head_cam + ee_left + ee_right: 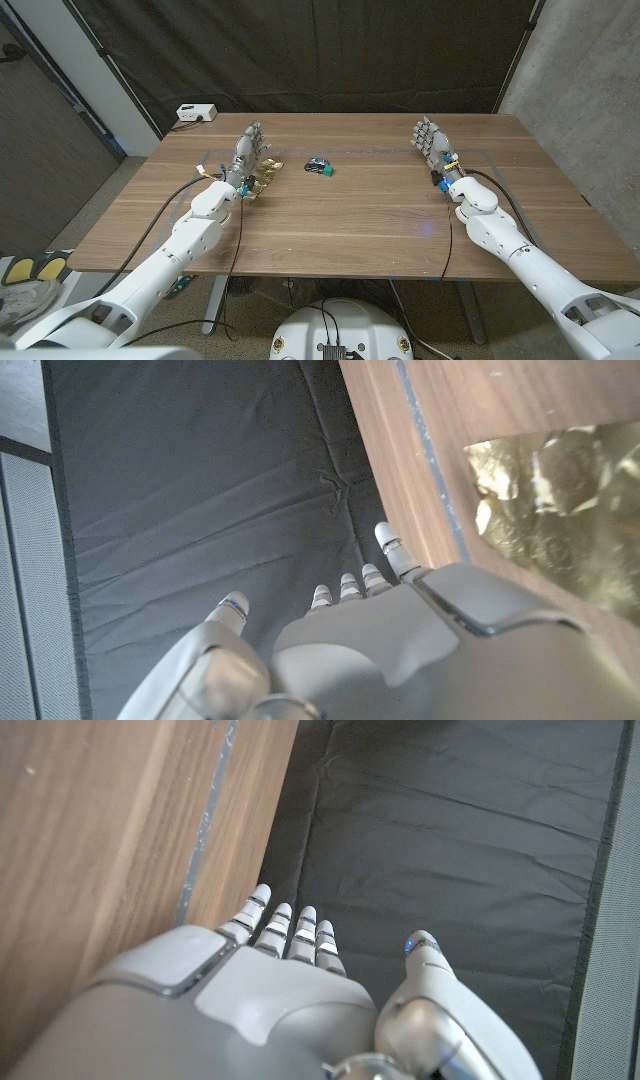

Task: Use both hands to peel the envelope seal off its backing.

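Two hands hover empty above the wooden table (360, 225), fingers straight and spread: the left hand (246, 152) just beside the crumpled gold envelope seal (263, 181), the right hand (433, 140) well apart. A small dark object (319, 166) lies between them.

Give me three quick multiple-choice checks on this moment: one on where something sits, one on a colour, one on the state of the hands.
1. The gold foil sheet lies:
A. beside the left hand
B. beside the right hand
C. at the table's near edge

2. The small object at the table's middle looks:
A. red
B. dark with teal
C. white

3. The hands are:
A. both gripping the sheet
B. one lifting the sheet
C. both open, holding nothing

Answers: 1 A, the foil sits by the left hand in the head view. 2 B, its dark and teal parts show. 3 C, fingers are spread, nothing in them.
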